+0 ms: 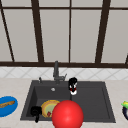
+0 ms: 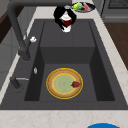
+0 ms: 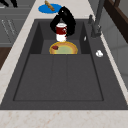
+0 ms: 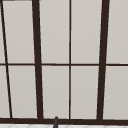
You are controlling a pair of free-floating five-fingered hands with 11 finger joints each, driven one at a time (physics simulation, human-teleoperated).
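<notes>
Cup [image 1: 73, 89]: red-and-white, upright, gripped by right hand [image 1: 72, 81], fingers curled round it, above sink [image 1: 100, 110].
Plate [image 1: 49, 107]: at 7 o'clock of cup, in basin.
Left hand [image 1: 35, 111]: beside plate, fingers open, empty.

Surface finishes at the sink

Matt dark grey basin [image 1: 90, 105], stone-like; pale speckled marble-look counter [image 3: 62, 118]; dark matt metal tap [image 2: 17, 30]; glossy smooth red ball [image 1: 67, 115]; glazed yellow-rimmed plate [image 2: 64, 83]; smooth red-and-white cup [image 3: 61, 32].

Counter [image 1: 15, 85] – light stone, dark sink [image 1: 100, 110] set in. Blue plate [image 1: 7, 106] sits on the left end, dark bowl [image 1: 125, 110] on the right. Yellow-rimmed plate [image 2: 64, 83] lies on the basin floor.
</notes>
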